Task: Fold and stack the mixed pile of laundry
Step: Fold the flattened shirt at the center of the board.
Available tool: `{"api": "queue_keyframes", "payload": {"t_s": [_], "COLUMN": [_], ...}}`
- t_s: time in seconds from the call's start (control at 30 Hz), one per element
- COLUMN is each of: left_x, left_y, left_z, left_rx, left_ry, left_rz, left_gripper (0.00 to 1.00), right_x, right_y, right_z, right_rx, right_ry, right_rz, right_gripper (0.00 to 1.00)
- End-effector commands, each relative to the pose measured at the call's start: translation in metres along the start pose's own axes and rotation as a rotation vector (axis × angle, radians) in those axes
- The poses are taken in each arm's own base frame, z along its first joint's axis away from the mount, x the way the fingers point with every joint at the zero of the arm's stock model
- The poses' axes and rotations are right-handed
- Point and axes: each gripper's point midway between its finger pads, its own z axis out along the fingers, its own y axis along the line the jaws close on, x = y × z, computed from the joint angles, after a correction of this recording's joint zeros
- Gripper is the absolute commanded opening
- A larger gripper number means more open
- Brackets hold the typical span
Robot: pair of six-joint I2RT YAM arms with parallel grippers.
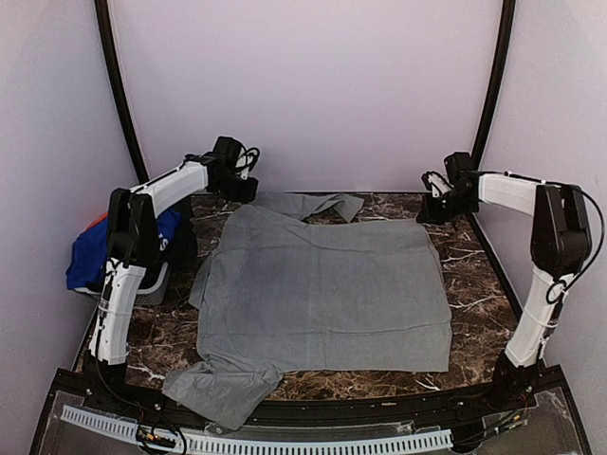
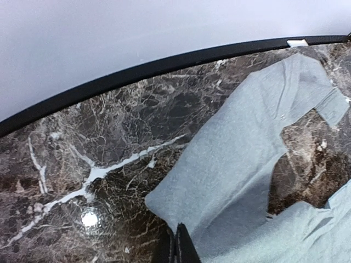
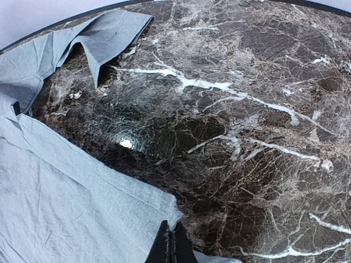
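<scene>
Far left, off the bench (image 1: 484, 275) edge: small grey basket (image 1: 152, 284) holding the royal-blue T-shirt (image 1: 90, 256), with a red-orange garment (image 1: 95, 221) showing just behind it. Both sit beside the left arm's upright link and well apart from the spread shirt.

Left claw (image 1: 248, 192) is at the far-left corner of the bench, low over the marble. In the left wrist view the fingertips (image 2: 178, 244) are clenched together, right at the edge of the grey shirt (image 2: 236, 164). Some cloth is nipped between them; the fabric there is drawn up off the bench.

Centre: the grey shirt (image 1: 322, 284) is spread over most of the bench, its far edge held up at both claws. One sleeve (image 1: 313, 204) is splayed at the far edge, the other sleeve (image 1: 223, 384) droops over the near-left edge onto the black rail. A few shallow wrinkles, no fold in it.

Right claw (image 1: 429, 210) is at the far-right corner of the shirt. In the right wrist view the fingertips (image 3: 171, 244) are also clenched, sitting on the shirt's edge where cloth meets bare marble. They grip it. The bench right of that is bare marble.
</scene>
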Motion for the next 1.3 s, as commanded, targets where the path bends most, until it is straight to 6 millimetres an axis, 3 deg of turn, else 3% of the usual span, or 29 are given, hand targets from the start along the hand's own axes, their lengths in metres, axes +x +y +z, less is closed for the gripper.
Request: {"api": "queue_keyframes", "payload": {"t_s": [0.0, 0.07, 0.1, 0.13, 0.17, 0.2, 0.23, 0.27, 0.3, 0.33, 0.37, 0.5, 0.6, 0.77, 0.87, 0.97, 1.1, 1.17, 1.2, 1.23, 1.27], "left_x": [-0.026, -0.011, -0.021, 0.004, -0.006, 0.017, 0.012, 0.03, 0.03, 0.049, 0.051, 0.106, 0.136, 0.17, 0.16, 0.138, 0.107, 0.099, 0.083, 0.086, 0.069], "left_y": [-0.015, -0.024, -0.029, -0.031, -0.036, -0.039, -0.041, -0.044, -0.045, -0.044, -0.043, -0.05, -0.061, -0.066, -0.07, -0.072, -0.053, -0.048, -0.048, -0.047, -0.049], "left_z": [-0.059, -0.069, -0.088, -0.082, -0.101, -0.096, -0.112, -0.109, -0.121, -0.117, -0.125, -0.119, -0.115, -0.124, -0.146, -0.166, -0.174, -0.159, -0.16, -0.146, -0.147], "left_rx": [0.012, 0.014, 0.016, 0.014, 0.011, 0.012, -0.001, -0.006, -0.014, -0.028, -0.042, -0.061, -0.055, -0.009, 0.022, 0.103, 0.108, 0.102, 0.105, 0.106, 0.114], "left_ry": [-0.099, -0.081, -0.125, -0.077, -0.132, -0.091, -0.124, -0.092, -0.103, -0.065, -0.072, 0.032, 0.11, 0.19, 0.15, 0.068, 0.009, 0.029, 0.003, 0.033, 0.002], "left_rz": [0.054, 0.065, 0.074, 0.079, 0.093, 0.103, 0.111, 0.119, 0.122, 0.128, 0.121, 0.144, 0.161, 0.109, 0.073, 0.004, -0.072, -0.086, -0.088, -0.093, -0.089], "left_gripper": [0.0, 0.0, 0.0, 0.0, 0.0, 0.0, 0.0, 0.01, 0.01, 0.02, 0.03, 0.08, 0.11, 0.2, 0.38, 0.45, 0.52, 0.57, 0.6, 0.63, 0.64], "right_x": [0.003, 0.014, 0.019, 0.025, 0.03, 0.038, 0.044, 0.051, 0.059, 0.066, 0.073, 0.096, 0.112, 0.129, 0.122, 0.103, 0.077, 0.07, 0.067, 0.066, 0.066], "right_y": [0.013, 0.014, 0.016, 0.016, 0.017, 0.016, 0.017, 0.018, 0.02, 0.021, 0.021, 0.019, 0.017, 0.011, 0.014, 0.02, 0.03, 0.035, 0.037, 0.04, 0.042], "right_z": [-0.02, -0.022, -0.025, -0.026, -0.029, -0.029, -0.029, -0.03, -0.029, -0.028, -0.027, -0.025, -0.024, -0.024, -0.032, -0.044, -0.049, -0.041, -0.037, -0.032, -0.027], "right_rx": [-0.035, -0.039, -0.039, -0.04, -0.041, -0.038, -0.042, -0.046, -0.048, -0.048, -0.041, -0.028, -0.019, 0.012, 0.011, -0.001, -0.043, -0.075, -0.092, -0.107, -0.118], "right_ry": [-0.04, -0.026, -0.025, -0.02, -0.02, -0.012, -0.006, 0.003, 0.015, 0.026, 0.036, 0.068, 0.092, 0.132, 0.112, 0.052, 0.003, 0.011, 0.016, 0.022, 0.03], "right_rz": [-0.002, 0.008, 0.012, 0.015, 0.019, 0.028, 0.034, 0.039, 0.048, 0.052, 0.059, 0.083, 0.104, 0.126, 0.133, 0.12, 0.092, 0.087, 0.085, 0.083, 0.08], "right_gripper": [0.0, 0.0, 0.0, 0.0, 0.0, 0.0, 0.0, 0.0, 0.0, 0.0, 0.0, 0.0, 0.0, 0.01, 0.39, 0.59, 0.64, 0.62, 0.61, 0.59, 0.58]}}
